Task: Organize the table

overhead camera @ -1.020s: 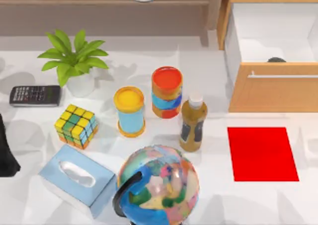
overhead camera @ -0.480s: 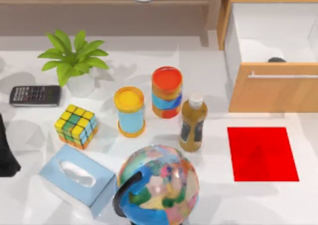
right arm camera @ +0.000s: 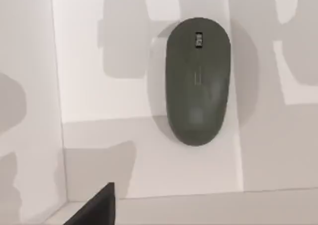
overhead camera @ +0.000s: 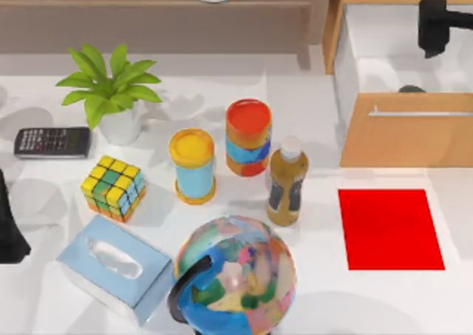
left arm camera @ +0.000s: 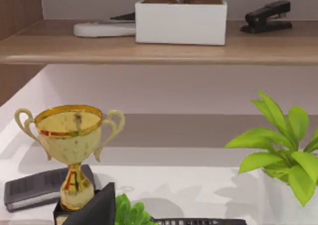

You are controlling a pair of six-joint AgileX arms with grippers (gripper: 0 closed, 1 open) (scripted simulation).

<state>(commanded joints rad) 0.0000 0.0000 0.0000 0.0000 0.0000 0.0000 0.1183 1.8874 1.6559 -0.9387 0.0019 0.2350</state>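
Dark computer mouse (right arm camera: 198, 81) inside the open wooden drawer (overhead camera: 403, 128); red mat (overhead camera: 389, 228) just beside.

We see bright, even light; soft grey shadows fall across the white table (overhead camera: 310, 120), with a faint gloss and slightly soft detail.

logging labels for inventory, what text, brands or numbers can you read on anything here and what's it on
None can be read.
Bottle: dark label, print too blurred.
Calculator: key markings too small.
Mouse in the open drawer: small mark near its wheel, unreadable.
Globe: coloured patches, no legible names.
Trophy, the two cans and tissue box: no lettering visible.
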